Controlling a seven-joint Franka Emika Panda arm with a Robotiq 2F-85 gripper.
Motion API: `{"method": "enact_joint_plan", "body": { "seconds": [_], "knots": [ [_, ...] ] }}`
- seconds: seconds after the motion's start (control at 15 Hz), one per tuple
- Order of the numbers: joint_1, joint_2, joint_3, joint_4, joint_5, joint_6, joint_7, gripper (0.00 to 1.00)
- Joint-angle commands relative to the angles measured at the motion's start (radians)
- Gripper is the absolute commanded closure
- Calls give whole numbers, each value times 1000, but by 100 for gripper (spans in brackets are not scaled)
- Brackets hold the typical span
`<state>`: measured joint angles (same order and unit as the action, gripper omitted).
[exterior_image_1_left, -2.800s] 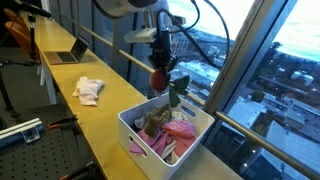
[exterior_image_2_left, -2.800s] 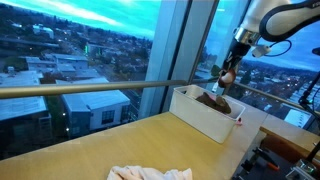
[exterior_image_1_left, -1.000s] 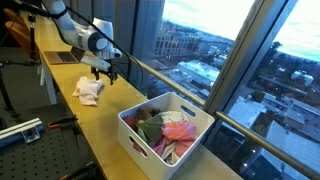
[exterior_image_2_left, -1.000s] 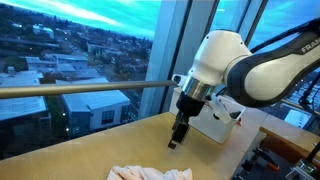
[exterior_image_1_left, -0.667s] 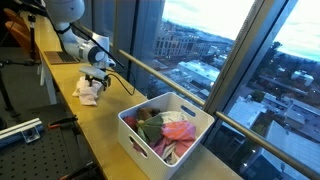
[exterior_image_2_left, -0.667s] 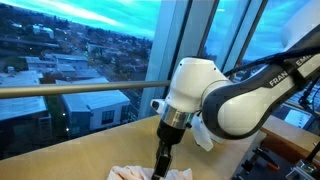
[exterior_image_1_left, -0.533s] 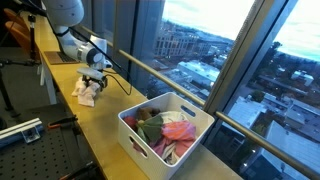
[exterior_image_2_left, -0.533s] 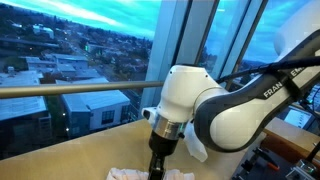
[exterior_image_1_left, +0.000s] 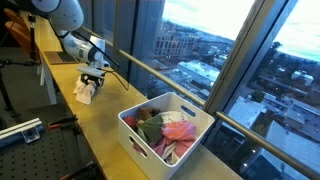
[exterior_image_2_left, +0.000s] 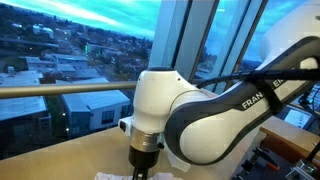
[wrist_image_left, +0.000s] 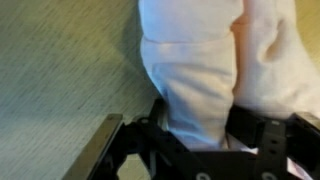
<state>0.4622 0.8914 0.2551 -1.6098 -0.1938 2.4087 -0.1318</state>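
A crumpled white cloth (exterior_image_1_left: 84, 94) lies on the yellow-green counter (exterior_image_1_left: 110, 125) in an exterior view. My gripper (exterior_image_1_left: 91, 86) is down on it, pointing at the counter. In the wrist view the cloth (wrist_image_left: 195, 70) fills the gap between the two black fingers (wrist_image_left: 255, 128), which press on a fold from both sides; my gripper (wrist_image_left: 200, 135) is still closing on it. In an exterior view the white arm housing (exterior_image_2_left: 175, 105) fills much of the frame, the gripper (exterior_image_2_left: 140, 170) reaches the bottom edge, and the cloth is mostly hidden.
A white bin (exterior_image_1_left: 139, 148) holding several coloured clothes (exterior_image_1_left: 178, 131) stands further along the counter. A laptop (exterior_image_1_left: 68, 57) sits at the far end. A metal rail (exterior_image_1_left: 150, 72) and tall windows run along the counter's far side. The near edge drops off (exterior_image_1_left: 85, 140).
The arm travelled from above the bin along the counter to the white cloth and came down on it. The fingers have drawn in around a fold of the cloth.
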Motion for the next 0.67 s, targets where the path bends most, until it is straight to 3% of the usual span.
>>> {"method": "enact_joint_plan", "body": {
  "seconds": [0.0,0.27,0.4,0.6],
  "knots": [
    [0,42,-33,74,-19,-46,-11,73],
    [-54,-31,-85,5,-22,-3,4,99],
    [-99,-107,-122,-61,-24,29,15,96],
    [-140,-199,-186,-119,-45,98,64,100]
  ]
}}
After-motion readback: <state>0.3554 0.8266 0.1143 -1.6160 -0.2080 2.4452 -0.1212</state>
